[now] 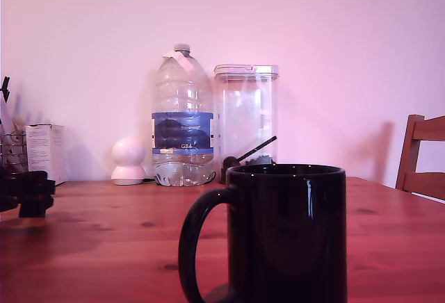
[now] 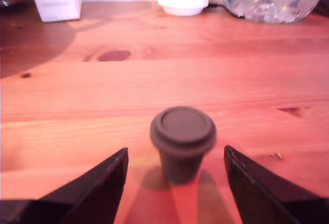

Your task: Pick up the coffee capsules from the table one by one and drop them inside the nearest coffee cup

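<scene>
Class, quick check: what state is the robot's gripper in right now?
Gripper: open, holding nothing; its jaws stand apart either side of the small dark brown flanged coffee capsule on the reddish-brown wooden table.

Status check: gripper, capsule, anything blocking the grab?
Gripper open, empty, low over the table. Capsule upright, flange up, between the fingers, untouched. Nothing in the way.
</scene>
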`<act>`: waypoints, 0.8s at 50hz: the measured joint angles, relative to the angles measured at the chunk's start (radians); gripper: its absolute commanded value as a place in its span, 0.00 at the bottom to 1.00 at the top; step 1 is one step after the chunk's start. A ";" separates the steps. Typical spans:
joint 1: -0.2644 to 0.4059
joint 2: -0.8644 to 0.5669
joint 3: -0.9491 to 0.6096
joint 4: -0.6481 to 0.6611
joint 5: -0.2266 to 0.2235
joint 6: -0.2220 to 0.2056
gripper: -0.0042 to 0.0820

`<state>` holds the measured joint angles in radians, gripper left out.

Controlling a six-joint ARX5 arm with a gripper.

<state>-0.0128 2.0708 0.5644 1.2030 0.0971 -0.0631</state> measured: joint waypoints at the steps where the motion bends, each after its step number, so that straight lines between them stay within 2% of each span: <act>1: 0.000 0.000 0.007 -0.015 0.004 0.007 0.67; 16: 0.000 0.000 0.055 -0.097 0.008 0.014 0.65; 27: 0.000 0.000 0.055 -0.109 0.008 0.014 0.40; 40: 0.000 0.000 0.068 -0.141 0.010 0.021 0.18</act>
<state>-0.0124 2.0708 0.6319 1.0622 0.1070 -0.0422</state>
